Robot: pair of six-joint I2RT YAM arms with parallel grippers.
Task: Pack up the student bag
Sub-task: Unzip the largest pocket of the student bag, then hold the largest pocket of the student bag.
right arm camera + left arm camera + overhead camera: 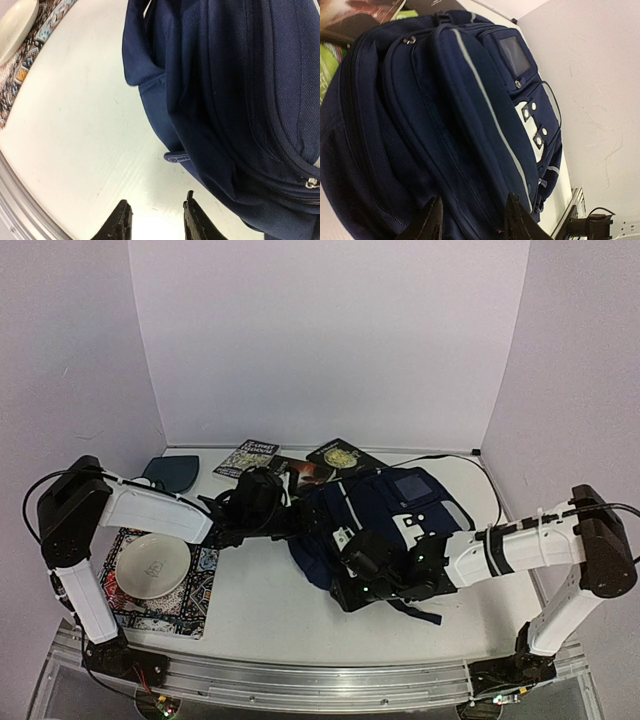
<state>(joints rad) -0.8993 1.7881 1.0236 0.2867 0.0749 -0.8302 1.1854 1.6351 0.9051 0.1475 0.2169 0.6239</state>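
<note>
The student bag (385,502) lies flat in the middle of the desk (260,600), slightly toward 3 o'clock, with its front pocket facing up. Its long axis seems to run from about 8 o'clock to 2 o'clock. The arched zip lines in the left wrist view suggest its top end faces 9 o'clock, though I cannot be sure. The left fingers (431,222) are spread at the bag's 9 o'clock end, with fabric showing past the gap but nothing pinched. The right fingers (121,222) are also spread and empty, low over bare desk at the bag's 6 o'clock edge. The main compartment's zip looks open, and the main risk is a closing grip catching a loose fold instead of a zip pull. The soft bag would then drag across the smooth desk or bunch up. A pull toward 12 o'clock could push it into the books (250,455) behind. The right fingers sit close to the desk and could scrape it, or snag the loose strap (420,612) trailing at 5 o'clock.
</note>
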